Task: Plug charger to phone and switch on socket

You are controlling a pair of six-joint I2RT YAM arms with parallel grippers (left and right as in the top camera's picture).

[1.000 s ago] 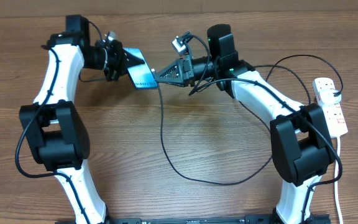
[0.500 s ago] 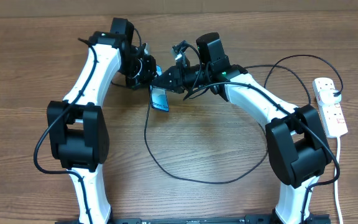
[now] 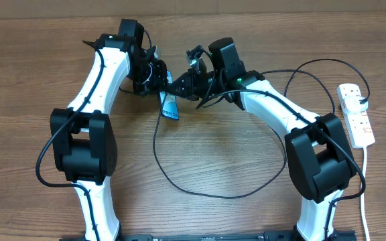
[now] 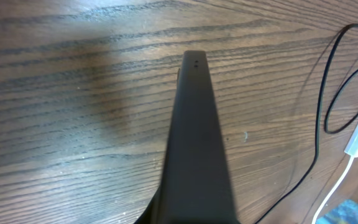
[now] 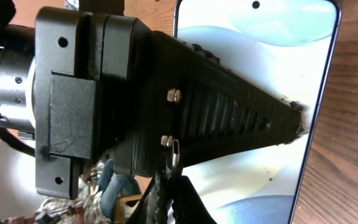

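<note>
Left tool [image 3: 158,75] was clamped on the phone [image 3: 170,107], held above the desk [image 3: 233,154] at mid-rear. Right tool [image 3: 177,86] was pressed together, apparently on the charger [image 3: 226,196] tip, just beside the phone. Alignment couldn't be judged; a skewed push could have twisted the phone loose.

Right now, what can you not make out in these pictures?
Connector tip of the thin black cable: right wrist view, behind the right hand; overhead, too small.
Charging port of the slim blue-screened phone: right wrist view, past the bottom edge.
Switch positions on the white power strip: overhead, too small.
</note>
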